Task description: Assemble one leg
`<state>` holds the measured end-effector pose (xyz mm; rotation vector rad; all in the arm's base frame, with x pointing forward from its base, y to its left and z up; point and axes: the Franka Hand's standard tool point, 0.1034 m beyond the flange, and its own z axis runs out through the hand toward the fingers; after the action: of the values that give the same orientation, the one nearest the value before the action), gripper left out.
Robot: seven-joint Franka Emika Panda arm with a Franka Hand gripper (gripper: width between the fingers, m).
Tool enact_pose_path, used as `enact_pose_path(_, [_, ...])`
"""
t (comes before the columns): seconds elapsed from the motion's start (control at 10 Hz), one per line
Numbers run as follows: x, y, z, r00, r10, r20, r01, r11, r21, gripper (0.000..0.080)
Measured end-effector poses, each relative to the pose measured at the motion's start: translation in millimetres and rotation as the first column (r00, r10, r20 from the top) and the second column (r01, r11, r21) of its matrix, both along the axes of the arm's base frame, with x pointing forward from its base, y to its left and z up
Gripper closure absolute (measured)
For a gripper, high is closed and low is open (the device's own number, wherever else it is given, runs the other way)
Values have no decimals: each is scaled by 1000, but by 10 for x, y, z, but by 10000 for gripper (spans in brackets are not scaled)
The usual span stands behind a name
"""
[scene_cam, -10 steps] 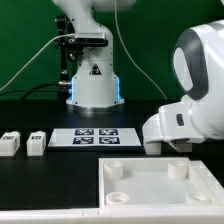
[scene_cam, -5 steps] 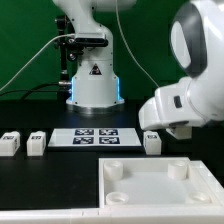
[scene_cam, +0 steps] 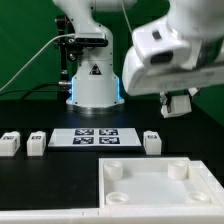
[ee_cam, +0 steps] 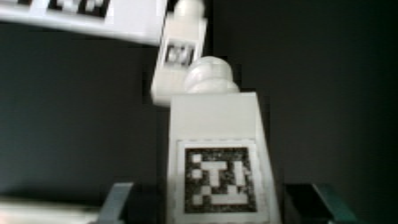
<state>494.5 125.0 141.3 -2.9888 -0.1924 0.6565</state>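
Gripper [scene_cam: 180, 103] half-closed, clamping the leg [ee_cam: 217, 150] by its tagged end, high above the table [scene_cam: 30, 172] at the exterior view's right, well clear of the slab [scene_cam: 150, 190]: square it up, peg end down, dead over a corner socket [scene_cam: 178, 171] before lowering slowly.

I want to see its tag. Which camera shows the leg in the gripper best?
The wrist view: the held leg fills the picture, tag facing the camera. The exterior view shows it as a small white lump, no tag visible.
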Motion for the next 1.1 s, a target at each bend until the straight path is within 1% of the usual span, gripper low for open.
enact_pose_path(0.1, [174,18,38,992,-15,127,13,1000,14,508])
enact_pose_path(0.2, [156,8,16,972,-24,234,20,1000,20,508])
enact_pose_path(0.3, [77,-13,1,961,-25,275,21,1000,19,508])
enact_pose_path(0.4, [189,-4,12,911,-41,410,27,999,39,508])
enact_pose_path(0.5, [197,-9,8,866,-50,498,28,998,51,508])
enact_pose_path(0.6, [202,-13,0,827,-58,559,29,998,62,507])
enact_pose_path(0.7, [250,-19,18,759,-75,646,29,996,81,508])
enact_pose_path(0.8, [332,-81,70,701,-74,709,17,996,86,508])
enact_pose_path(0.9, [524,-167,135,678,-60,733,2,997,79,507])
enact_pose_path(1.0, [776,-179,186,695,-58,716,2,997,78,507])
enact_pose_path(1.1, [1035,-130,248,679,-65,731,1,996,88,507])
